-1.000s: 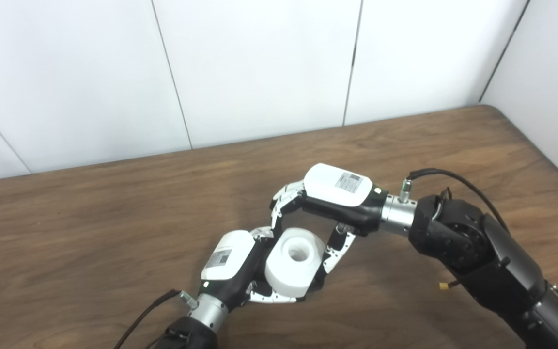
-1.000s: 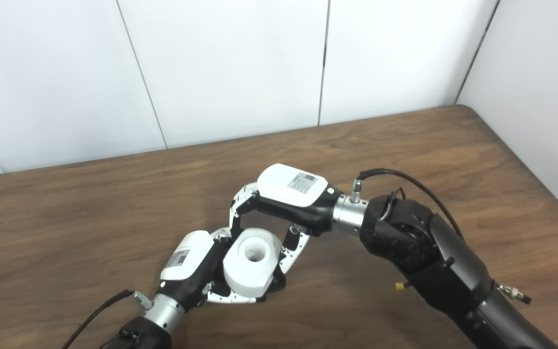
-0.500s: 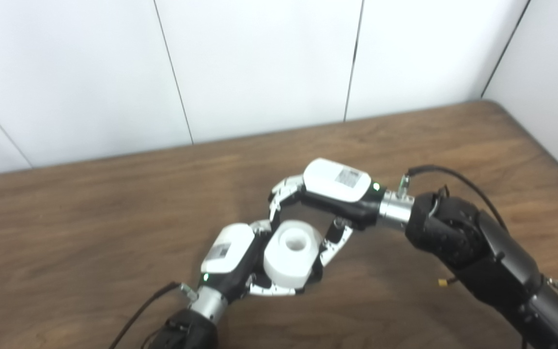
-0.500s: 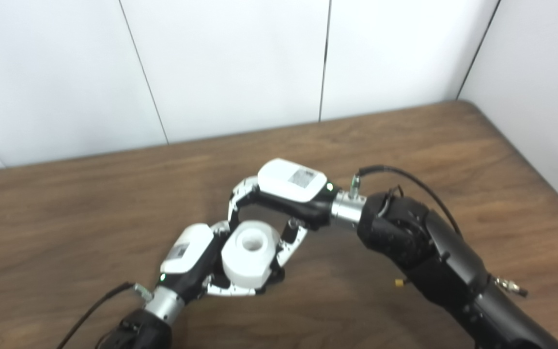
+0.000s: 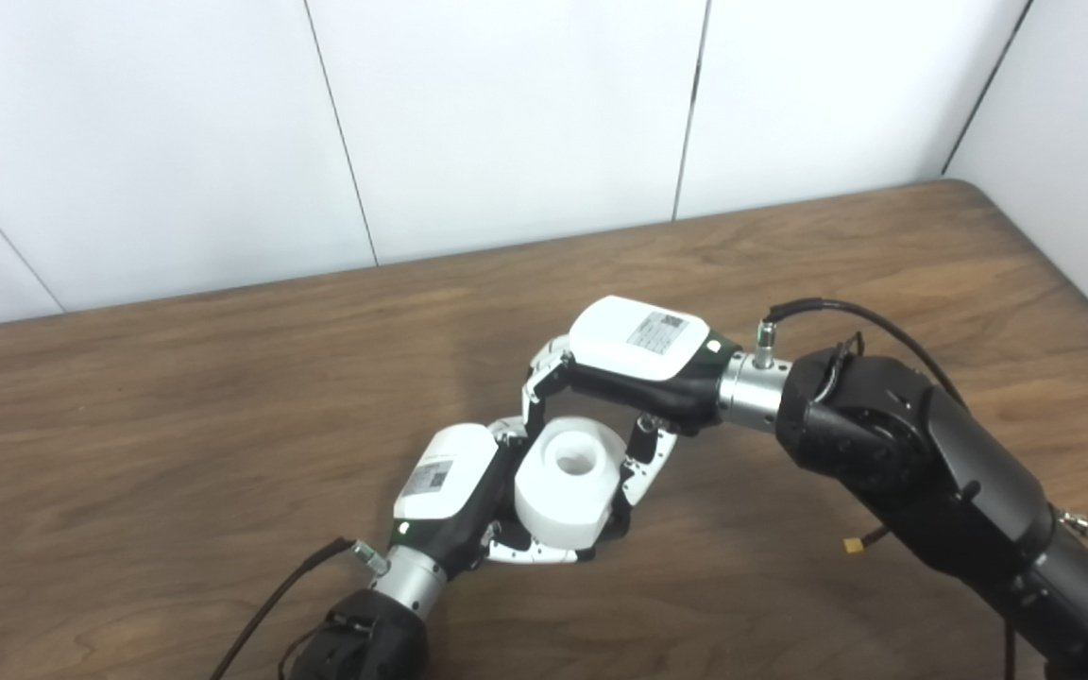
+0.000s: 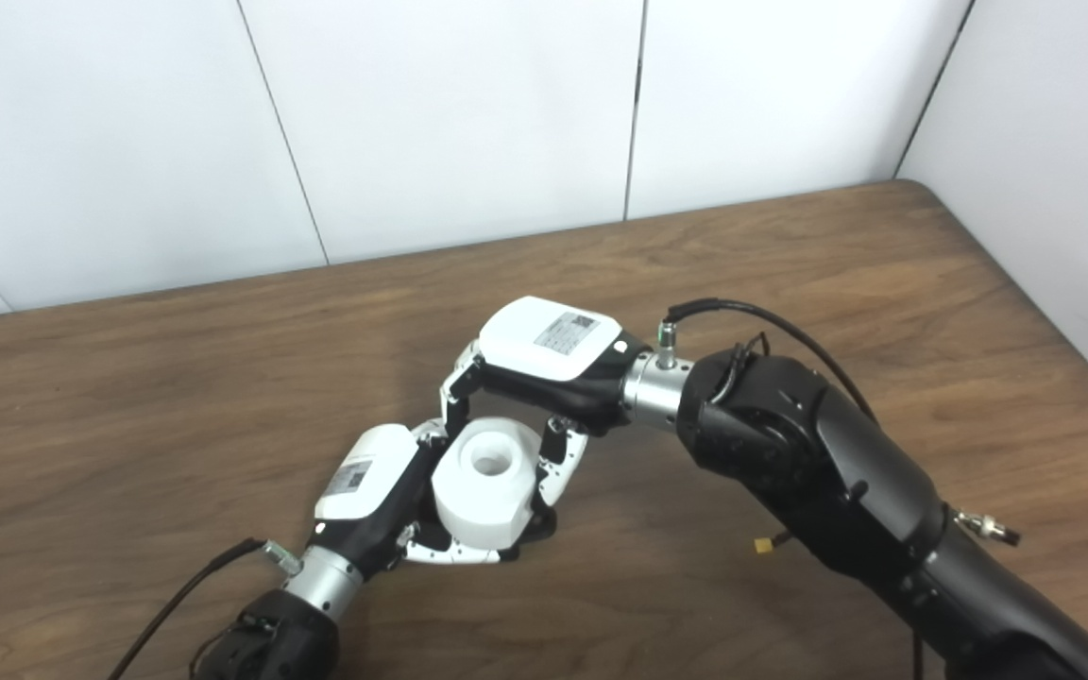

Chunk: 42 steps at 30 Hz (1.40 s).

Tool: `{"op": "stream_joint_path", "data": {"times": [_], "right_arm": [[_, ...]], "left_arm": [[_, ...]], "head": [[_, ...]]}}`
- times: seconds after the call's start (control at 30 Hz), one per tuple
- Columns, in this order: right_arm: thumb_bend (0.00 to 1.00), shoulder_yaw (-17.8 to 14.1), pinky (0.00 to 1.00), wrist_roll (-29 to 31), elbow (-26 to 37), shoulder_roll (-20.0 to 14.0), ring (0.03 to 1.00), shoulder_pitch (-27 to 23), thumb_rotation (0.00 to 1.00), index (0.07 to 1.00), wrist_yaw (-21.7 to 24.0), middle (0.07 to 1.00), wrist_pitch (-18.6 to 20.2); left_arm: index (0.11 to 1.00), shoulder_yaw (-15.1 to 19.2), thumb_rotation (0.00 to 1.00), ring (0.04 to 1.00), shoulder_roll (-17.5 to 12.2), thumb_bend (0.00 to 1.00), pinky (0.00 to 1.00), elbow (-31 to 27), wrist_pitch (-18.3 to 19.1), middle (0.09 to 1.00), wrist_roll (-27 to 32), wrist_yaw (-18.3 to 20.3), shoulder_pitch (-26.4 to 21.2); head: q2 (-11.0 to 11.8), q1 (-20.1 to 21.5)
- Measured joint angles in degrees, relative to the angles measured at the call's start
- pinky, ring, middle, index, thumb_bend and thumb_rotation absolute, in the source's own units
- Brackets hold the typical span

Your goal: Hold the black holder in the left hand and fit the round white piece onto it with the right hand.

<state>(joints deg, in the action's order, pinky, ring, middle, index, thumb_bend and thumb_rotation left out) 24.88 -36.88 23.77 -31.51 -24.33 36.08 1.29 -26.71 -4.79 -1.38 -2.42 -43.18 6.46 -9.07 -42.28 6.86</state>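
The round white piece [image 5: 563, 486], a thick cylinder with a hole in its top, sits low in the middle of the table. My left hand [image 5: 450, 491] is wrapped around its base from the left, with fingers [image 5: 530, 552] curling under its front. Only a dark sliver of the black holder [image 6: 540, 522] shows below the white piece, inside the left hand. My right hand [image 5: 634, 354] comes in from the right and arches over the piece. Its fingers [image 5: 535, 397] touch the far left side and its thumb [image 5: 646, 458] presses the right side.
The brown wooden table [image 5: 176, 425] runs to a white panelled wall [image 5: 506, 123] at the back and a wall on the right [image 5: 1073, 170]. A black cable [image 5: 270, 604] trails from the left wrist, and another [image 5: 846, 312] loops over the right wrist.
The whole picture has shifted a little, so the camera moved. My right hand has come down slightly and opened a little. The left hand keeps its hold.
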Motion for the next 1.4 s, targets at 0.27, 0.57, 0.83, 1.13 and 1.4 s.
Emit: {"op": "stream_joint_path", "data": {"times": [0.27, 0.57, 0.83, 1.13, 1.4], "right_arm": [[0.52, 0.38, 0.61, -2.59, 1.33, 0.06, 0.712, 0.13, 0.13, 0.477, 0.43, 0.649, 0.41], [0.52, -0.10, 0.60, -3.07, 1.29, 0.07, 0.700, 0.13, 0.13, 0.477, 0.38, 0.646, -1.61], [0.52, -0.44, 0.60, -3.20, 1.16, 0.07, 0.732, -0.02, 0.13, 0.477, 0.47, 0.643, -2.20], [0.52, -1.65, 0.61, -4.42, 1.21, 0.10, 0.736, -0.28, 0.13, 0.478, 1.12, 0.635, -3.04], [0.52, -2.94, 0.59, -4.45, 1.38, 0.42, 0.731, -0.30, 0.13, 0.477, 2.12, 0.635, -3.67]], "left_arm": [[0.483, 0.00, 0.06, 0.846, 0.15, 0.52, 0.98, 0.16, -0.02, 0.714, 0.00, -0.23, -0.01], [0.482, 0.06, 0.06, 0.847, 0.40, 0.52, 0.99, 0.35, -0.02, 0.714, 0.01, -0.40, -0.04], [0.482, 0.04, 0.06, 0.849, 0.51, 0.52, 1.00, 0.63, -0.02, 0.717, 0.01, -0.97, -0.06], [0.482, -0.01, 0.06, 0.851, 0.94, 0.52, 1.00, 1.52, -0.23, 0.719, 0.07, -1.85, -0.36], [0.482, -0.07, 0.05, 0.845, 1.11, 0.52, 1.00, 2.14, -0.80, 0.715, 0.30, -2.34, -0.65]], "head": [[0.18, 0.44], [0.35, 0.09], [0.79, -0.09], [1.14, -0.09], [1.49, -0.35]]}}
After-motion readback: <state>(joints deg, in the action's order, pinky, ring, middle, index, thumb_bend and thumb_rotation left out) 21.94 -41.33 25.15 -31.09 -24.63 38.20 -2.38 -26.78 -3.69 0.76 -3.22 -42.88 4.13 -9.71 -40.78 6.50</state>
